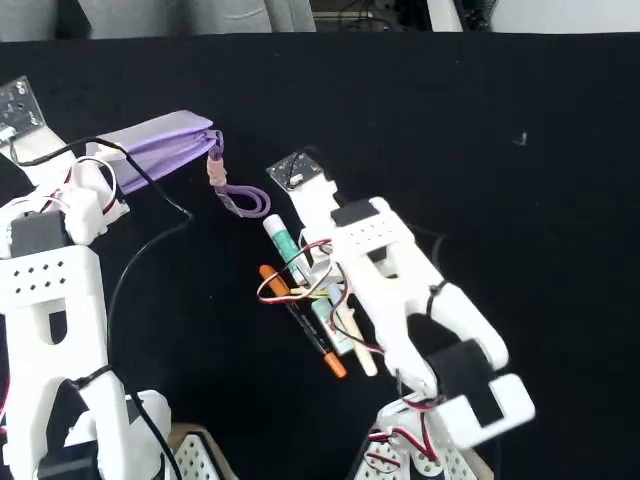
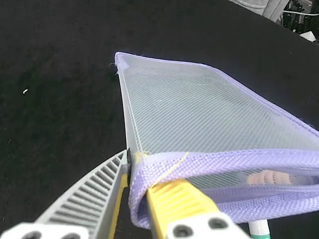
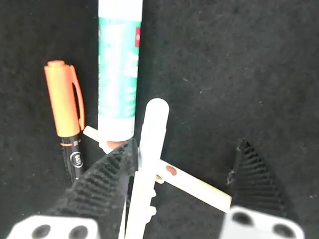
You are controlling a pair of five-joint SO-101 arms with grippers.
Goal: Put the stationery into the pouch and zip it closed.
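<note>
A purple mesh pouch is held up at the back left, with a purple loop pull trailing from its zipper end. My left gripper is shut on the pouch at its purple rim, near one corner. The stationery lies in a pile mid-table: a white and green glue stick, an orange-capped black marker and a cream stick. My right gripper hangs open just above the pile. A white pen and the cream stick lie between its fingers. The glue stick and marker lie just beyond.
The black cloth covers the whole table. The left arm's black cable runs across the cloth between the pouch and the pile. Both arm bases stand at the front edge.
</note>
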